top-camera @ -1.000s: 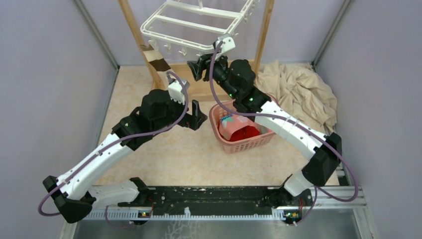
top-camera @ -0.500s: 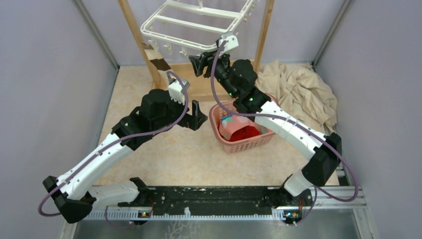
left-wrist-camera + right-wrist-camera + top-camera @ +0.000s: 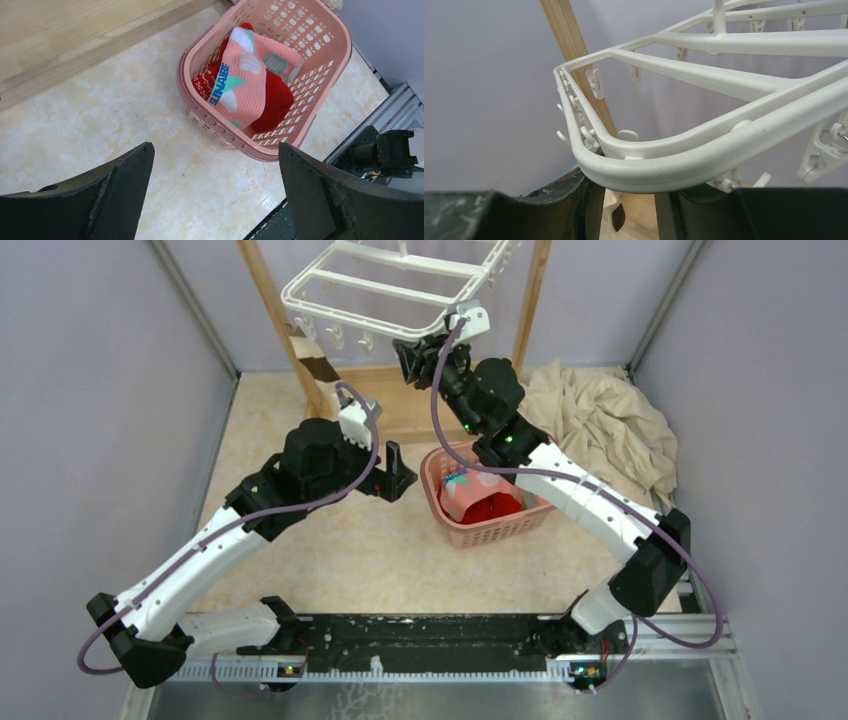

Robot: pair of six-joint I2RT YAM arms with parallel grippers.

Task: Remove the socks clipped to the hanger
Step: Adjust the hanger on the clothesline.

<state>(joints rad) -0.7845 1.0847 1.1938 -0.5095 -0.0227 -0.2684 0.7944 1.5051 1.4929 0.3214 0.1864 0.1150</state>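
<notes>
The white hanger [image 3: 390, 290] hangs from the wooden frame at the back. A beige-and-brown sock [image 3: 314, 362] hangs from its left front corner by the left post. My right gripper [image 3: 415, 358] is part shut, just under the hanger's front rim. In the right wrist view the rim [image 3: 674, 170] crosses right above the jaws, and the sock [image 3: 616, 212] shows far off between them. My left gripper [image 3: 395, 470] is open and empty over the floor, left of the basket. A pink sock [image 3: 240, 85] and a red sock [image 3: 275, 100] lie in the basket.
The pink lattice basket [image 3: 432, 475] stands on the floor under the right arm; its rim also shows in the left wrist view [image 3: 200, 115]. A crumpled beige cloth [image 3: 600, 420] lies at the back right. Wooden posts [image 3: 270, 300] and a wooden base board [image 3: 395, 415] stand behind.
My right gripper has risen and moved right and back, closer under the hanger's front rim. The left arm has not moved.
</notes>
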